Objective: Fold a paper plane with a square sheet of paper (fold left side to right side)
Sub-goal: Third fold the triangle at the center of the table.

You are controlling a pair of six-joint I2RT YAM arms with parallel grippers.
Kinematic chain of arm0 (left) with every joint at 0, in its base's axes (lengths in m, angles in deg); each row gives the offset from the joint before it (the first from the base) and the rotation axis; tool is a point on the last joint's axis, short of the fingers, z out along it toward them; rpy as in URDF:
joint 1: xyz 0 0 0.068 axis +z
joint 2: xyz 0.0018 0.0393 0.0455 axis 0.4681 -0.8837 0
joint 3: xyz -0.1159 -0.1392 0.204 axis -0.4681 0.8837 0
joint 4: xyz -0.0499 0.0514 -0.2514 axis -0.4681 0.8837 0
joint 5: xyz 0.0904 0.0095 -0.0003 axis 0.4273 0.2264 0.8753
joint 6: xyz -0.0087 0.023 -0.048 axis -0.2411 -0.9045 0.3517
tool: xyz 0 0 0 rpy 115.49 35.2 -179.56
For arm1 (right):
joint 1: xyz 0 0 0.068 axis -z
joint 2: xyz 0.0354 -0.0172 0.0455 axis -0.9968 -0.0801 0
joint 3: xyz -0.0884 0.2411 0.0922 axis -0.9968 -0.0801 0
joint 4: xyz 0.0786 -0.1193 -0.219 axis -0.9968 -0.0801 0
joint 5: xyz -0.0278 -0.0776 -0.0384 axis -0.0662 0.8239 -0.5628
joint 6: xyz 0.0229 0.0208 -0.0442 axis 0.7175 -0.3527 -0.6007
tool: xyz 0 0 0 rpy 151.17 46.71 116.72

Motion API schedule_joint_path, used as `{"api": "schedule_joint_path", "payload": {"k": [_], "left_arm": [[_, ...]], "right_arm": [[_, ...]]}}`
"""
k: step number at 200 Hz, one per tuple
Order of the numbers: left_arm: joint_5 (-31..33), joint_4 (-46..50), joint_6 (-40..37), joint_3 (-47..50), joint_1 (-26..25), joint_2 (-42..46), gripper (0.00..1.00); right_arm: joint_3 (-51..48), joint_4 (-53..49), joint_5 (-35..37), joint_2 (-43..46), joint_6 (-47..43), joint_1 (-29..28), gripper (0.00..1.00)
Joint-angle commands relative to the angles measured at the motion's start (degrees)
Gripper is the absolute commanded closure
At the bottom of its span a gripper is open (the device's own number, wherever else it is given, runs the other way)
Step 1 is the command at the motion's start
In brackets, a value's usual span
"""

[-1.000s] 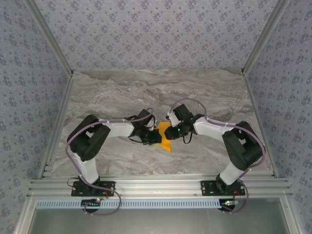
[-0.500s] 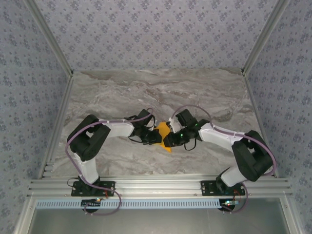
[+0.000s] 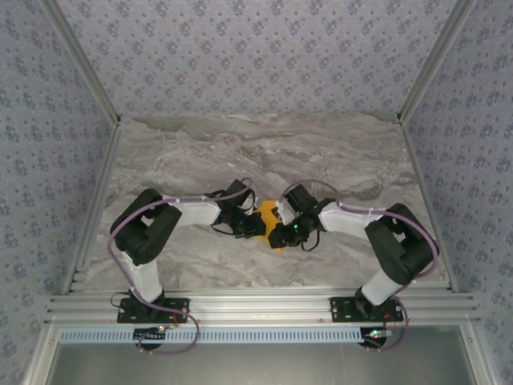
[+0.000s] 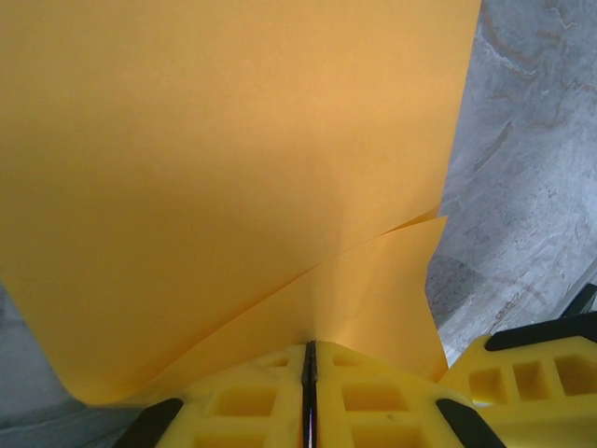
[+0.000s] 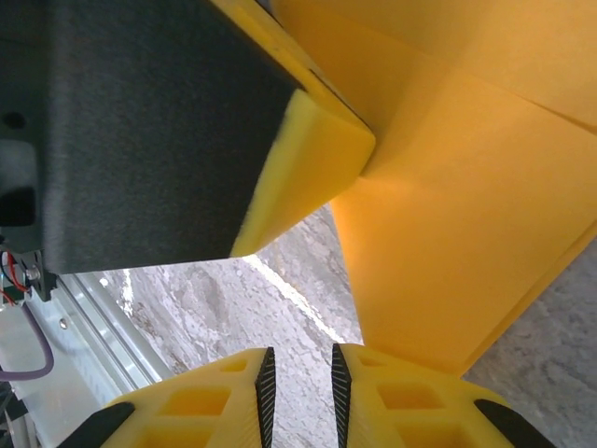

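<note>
Overhead, I see the square sheet of paper (image 3: 265, 212) mid-surface (image 3: 184, 152) between the arms, its long axis running far to near and its near tip pointing toward the bases. On the left wrist view, the left hand (image 4: 310, 359) is clamped on its edge, layers splaying. On the right wrist view, the right hand (image 5: 299, 373) is slightly parted and empty, just beside the sheet.

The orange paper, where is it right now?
In the top view the orange paper is near the middle of the table, between the left gripper, which pinches its edge, and the right gripper.
</note>
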Motion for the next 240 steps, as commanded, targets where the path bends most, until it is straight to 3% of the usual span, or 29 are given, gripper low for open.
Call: {"api": "schedule_joint_path", "payload": {"k": [1,145,240], "left_arm": [[4.59,4.78,-0.95,0.32,0.07,-2.63,0.91],[5.18,5.58,-1.36,0.23,0.06,-2.70,0.91],[5.56,6.02,-1.59,0.07,0.30,-3.16,0.91]], "right_arm": [[-0.30,-2.36,1.89,-0.91,-0.63,-0.45,0.73],[-0.26,-6.10,5.48,-2.62,-1.52,-1.22,0.74],[-6.14,-10.18,6.90,0.54,-1.26,-1.62,0.82]]}}
